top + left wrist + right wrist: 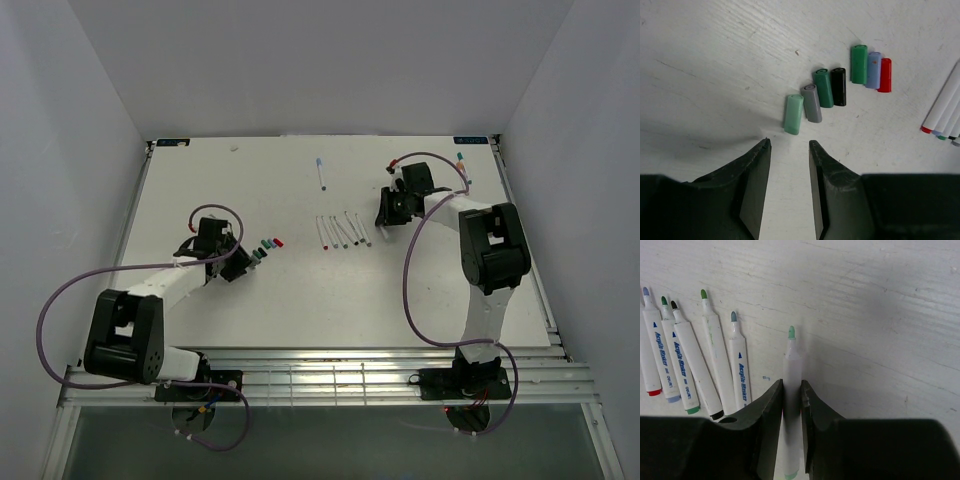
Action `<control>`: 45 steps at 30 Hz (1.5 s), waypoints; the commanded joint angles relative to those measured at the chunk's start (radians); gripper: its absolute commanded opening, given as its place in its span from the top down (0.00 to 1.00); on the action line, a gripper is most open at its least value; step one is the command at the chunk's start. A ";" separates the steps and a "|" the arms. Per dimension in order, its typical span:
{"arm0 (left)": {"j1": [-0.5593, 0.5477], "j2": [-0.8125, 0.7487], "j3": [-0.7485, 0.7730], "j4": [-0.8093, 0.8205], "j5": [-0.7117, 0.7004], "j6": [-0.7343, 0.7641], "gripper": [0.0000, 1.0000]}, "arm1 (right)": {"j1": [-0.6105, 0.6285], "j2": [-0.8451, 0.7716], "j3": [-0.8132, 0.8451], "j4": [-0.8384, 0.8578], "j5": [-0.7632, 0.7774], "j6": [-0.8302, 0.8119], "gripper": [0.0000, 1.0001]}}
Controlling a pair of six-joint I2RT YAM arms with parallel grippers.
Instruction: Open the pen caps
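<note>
Several loose pen caps [823,88] lie in a row on the white table: light green [793,114], grey, teal, black, green, blue and red [884,75]. My left gripper [788,143] is open and empty just short of the light green cap; in the top view it [240,262] sits beside the caps [268,245]. My right gripper [791,383] is shut on an uncapped white pen [791,360] with a pale green tip, low over the table. Right beside it lie several uncapped pens [710,360].
The row of uncapped pens [340,232] lies mid-table between the arms. A capped pen [321,172] lies farther back, and more capped pens [463,170] lie near the far right corner. Walls enclose the table on three sides.
</note>
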 commanded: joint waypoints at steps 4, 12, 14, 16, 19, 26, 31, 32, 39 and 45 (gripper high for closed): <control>0.003 -0.178 0.008 0.008 0.055 0.024 0.51 | 0.005 0.041 0.060 0.028 -0.047 -0.010 0.72; 0.005 -0.265 0.028 0.054 0.185 0.052 0.51 | 0.024 0.064 0.068 0.043 -0.092 0.019 0.70; 0.005 -0.268 0.028 0.057 0.212 0.050 0.51 | 0.030 0.064 0.072 0.047 -0.104 0.024 0.70; 0.005 -0.275 0.026 0.064 0.221 0.052 0.51 | 0.030 0.061 0.075 0.047 -0.115 0.035 0.69; 0.005 -0.282 0.023 0.066 0.225 0.061 0.51 | 0.028 0.061 0.080 0.050 -0.127 0.042 0.69; 0.005 -0.308 0.015 0.086 0.255 0.090 0.38 | 0.035 0.023 0.080 0.086 -0.147 0.087 0.68; 0.005 -0.319 0.012 0.120 0.296 0.121 0.04 | 0.059 0.032 0.168 0.067 -0.066 0.069 0.64; 0.005 -0.325 0.012 0.123 0.298 0.127 0.04 | 0.062 0.052 0.207 0.045 -0.060 0.065 0.63; 0.005 -0.360 0.019 0.123 0.330 0.112 0.02 | 0.105 0.225 0.564 -0.110 0.045 0.033 0.48; 0.017 -0.354 0.046 0.090 0.348 0.061 0.02 | 0.137 0.380 0.834 -0.199 0.060 0.029 0.20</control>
